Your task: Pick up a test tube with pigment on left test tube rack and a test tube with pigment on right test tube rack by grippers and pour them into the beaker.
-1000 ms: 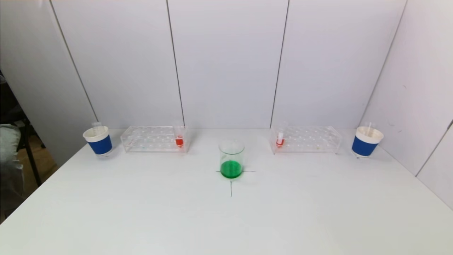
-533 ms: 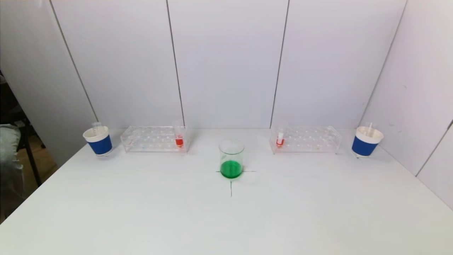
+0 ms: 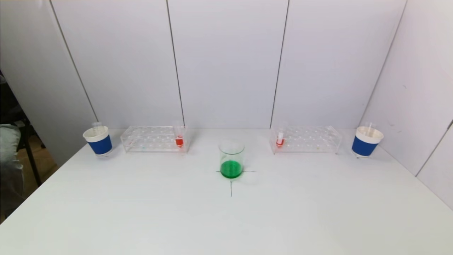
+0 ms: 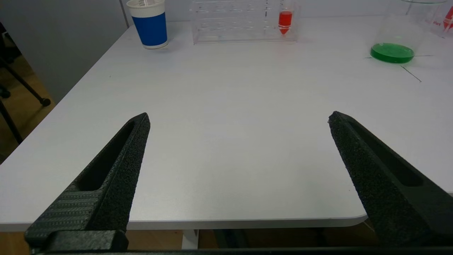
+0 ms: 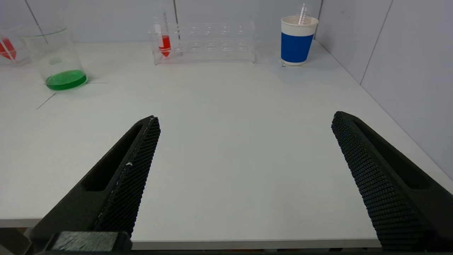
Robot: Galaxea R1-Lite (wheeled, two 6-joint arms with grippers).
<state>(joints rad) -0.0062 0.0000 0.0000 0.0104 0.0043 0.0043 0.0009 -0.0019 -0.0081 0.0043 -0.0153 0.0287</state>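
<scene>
A glass beaker [image 3: 231, 159] with green liquid stands at mid-table on a cross mark. The clear left rack [image 3: 152, 139] holds a tube with red pigment [image 3: 179, 139] at its inner end. The clear right rack [image 3: 306, 139] holds a tube with red pigment [image 3: 280, 139] at its inner end. Neither arm shows in the head view. My left gripper [image 4: 239, 118] is open and empty above the table's near edge, far from the left tube [image 4: 285, 21]. My right gripper [image 5: 245, 118] is open and empty at the near edge, far from the right tube [image 5: 164, 42].
A blue-and-white paper cup [image 3: 98, 141] with a tube in it stands left of the left rack. A like cup [image 3: 366, 141] stands right of the right rack. White panels wall the table at the back and right. A dark chair [image 3: 14, 127] stands off the left edge.
</scene>
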